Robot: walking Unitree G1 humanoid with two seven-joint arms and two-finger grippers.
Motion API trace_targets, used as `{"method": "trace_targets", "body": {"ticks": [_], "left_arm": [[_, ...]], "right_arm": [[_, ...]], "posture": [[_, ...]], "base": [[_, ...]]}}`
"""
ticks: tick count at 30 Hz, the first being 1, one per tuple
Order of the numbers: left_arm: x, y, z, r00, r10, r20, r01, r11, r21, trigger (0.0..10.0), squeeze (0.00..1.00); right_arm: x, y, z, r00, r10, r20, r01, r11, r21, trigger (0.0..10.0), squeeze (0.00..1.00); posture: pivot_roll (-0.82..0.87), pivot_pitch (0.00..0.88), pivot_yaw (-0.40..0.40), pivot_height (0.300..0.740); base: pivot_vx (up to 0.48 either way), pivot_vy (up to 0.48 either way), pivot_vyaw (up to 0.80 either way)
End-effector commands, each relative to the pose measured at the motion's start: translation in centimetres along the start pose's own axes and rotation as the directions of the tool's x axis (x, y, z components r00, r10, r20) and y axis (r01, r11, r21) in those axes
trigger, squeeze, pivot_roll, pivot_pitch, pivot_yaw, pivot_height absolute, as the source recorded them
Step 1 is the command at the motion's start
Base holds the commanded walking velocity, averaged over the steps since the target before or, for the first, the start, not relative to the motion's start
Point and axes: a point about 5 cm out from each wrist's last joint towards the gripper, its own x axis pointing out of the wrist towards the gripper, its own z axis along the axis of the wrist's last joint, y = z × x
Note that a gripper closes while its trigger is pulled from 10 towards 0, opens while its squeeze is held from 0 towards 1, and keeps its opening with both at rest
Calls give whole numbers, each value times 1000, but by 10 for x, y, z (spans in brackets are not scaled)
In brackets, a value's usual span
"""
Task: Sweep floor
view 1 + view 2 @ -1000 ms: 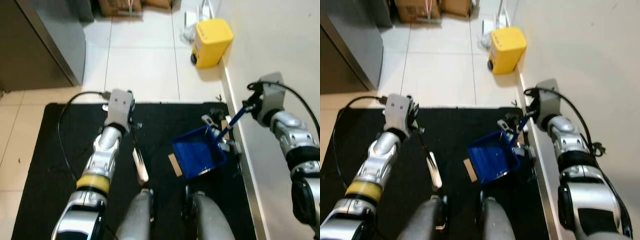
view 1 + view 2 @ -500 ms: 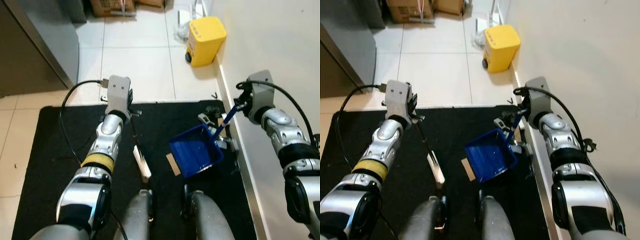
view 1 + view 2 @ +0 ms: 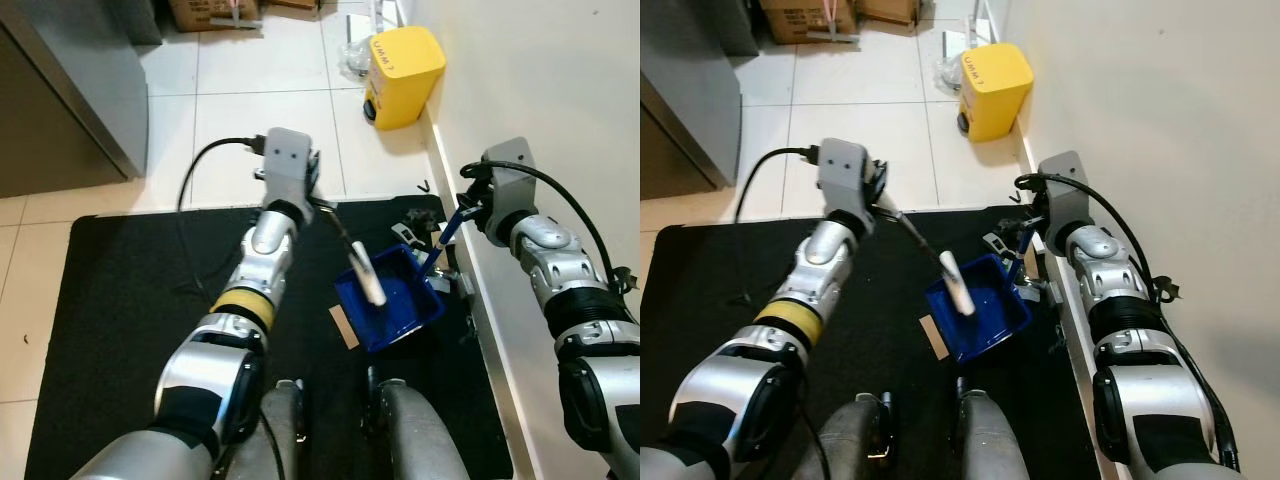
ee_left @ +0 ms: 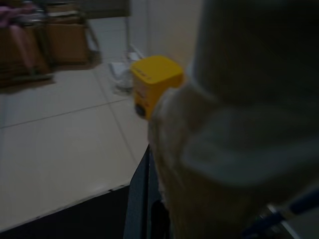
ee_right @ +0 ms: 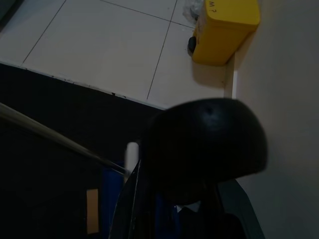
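Observation:
A blue dustpan (image 3: 392, 305) rests tilted on the black mat (image 3: 130, 300) near the wall. My right gripper (image 3: 468, 208) is shut on its blue handle (image 3: 444, 238), close to the skirting. My left gripper (image 3: 320, 205) is shut on the thin handle of a small brush. The brush's white head (image 3: 366, 282) lies over the dustpan's tray. A tan cardboard scrap (image 3: 345, 328) lies flat on the mat at the dustpan's front lip. Several small grey bits (image 3: 408, 232) sit at the mat's far right corner.
A yellow bin (image 3: 402, 62) stands against the white wall (image 3: 540, 90) beyond the mat. A dark cabinet (image 3: 60, 100) rises at the left, and cardboard boxes (image 3: 205, 12) sit far back. Pale tiles (image 3: 260, 120) lie between. My own legs (image 3: 400, 440) show below.
My left arm has swung the brush to the right, from the middle of the mat into the dustpan. The dustpan and right gripper have stayed in place. The camera has shifted slightly.

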Motion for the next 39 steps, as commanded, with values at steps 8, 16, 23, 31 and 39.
{"method": "trace_targets", "body": {"ticks": [8, 16, 23, 31, 39], "left_arm": [[8, 3, 28, 991, 23, 132, -29, 999, 41, 10000, 0], [-4, 23, 21, 1000, -8, -21, 10, 997, 73, 10000, 0], [-16, 15, -5, 995, -8, -99, 12, 999, 40, 10000, 0], [-19, 7, -16, 987, -8, -161, 8, 1000, 1, 10000, 0], [-20, 5, -13, 978, -6, -209, 45, 983, 180, 10000, 0]], "right_arm": [[-2, 6, -21, 997, 31, -69, -27, 998, 59, 10000, 0], [-2, 5, -23, 997, 18, -78, -14, 998, 60, 10000, 0], [0, 9, -22, 997, 28, -77, -23, 998, 61, 10000, 0], [-3, 5, -25, 996, 24, -84, -19, 998, 52, 10000, 0], [-6, 2, -30, 996, 12, -94, -7, 999, 54, 10000, 0]], "posture": [[-94, 302, -26, 740], [-53, 301, -24, 740], [-62, 298, -30, 740], [-88, 306, -29, 740], [-84, 306, -17, 740]], "base": [[0, 0, 0], [0, 0, 0], [0, 0, 0], [0, 0, 0], [0, 0, 0]]}}
